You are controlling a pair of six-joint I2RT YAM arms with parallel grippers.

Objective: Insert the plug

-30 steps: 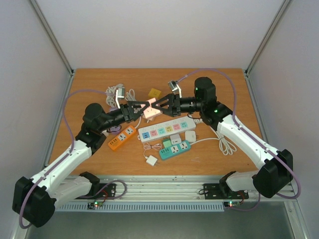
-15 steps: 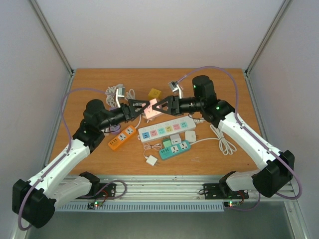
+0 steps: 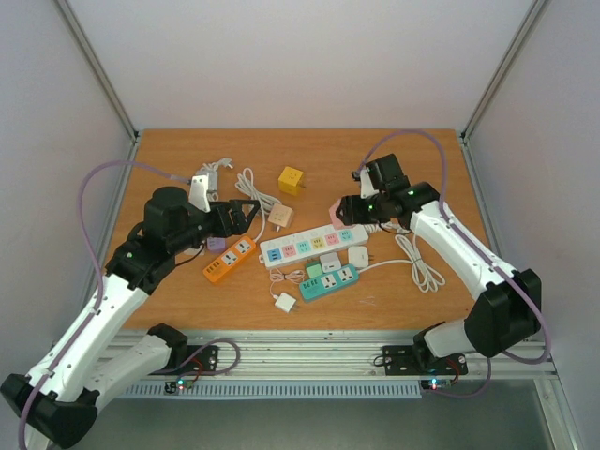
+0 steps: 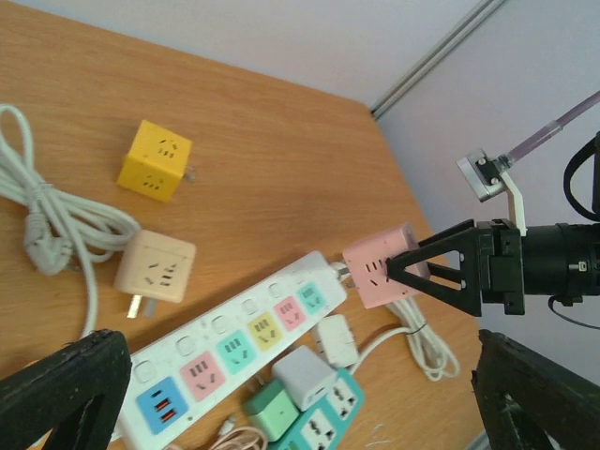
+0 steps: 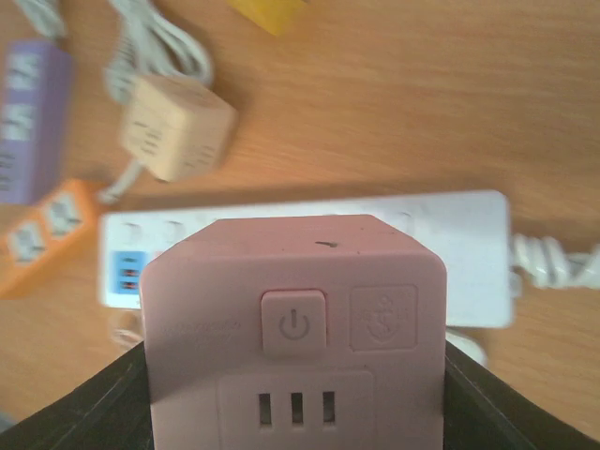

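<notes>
Right wrist view: pink cube plug (image 5: 292, 309) clenched in right jaws, hanging above right end of white strip (image 5: 469, 253), near middle of counter (image 5: 422, 112); left jaws released, empty; best lowered slowly, prongs lined with one socket, pressed straight.

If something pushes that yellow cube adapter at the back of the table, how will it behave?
The yellow cube adapter has flat faces, so it would probably slide rather than roll. It looks compact and plastic, so it is likely light. What look like prongs on one side might catch the table and make it pivot.
</notes>
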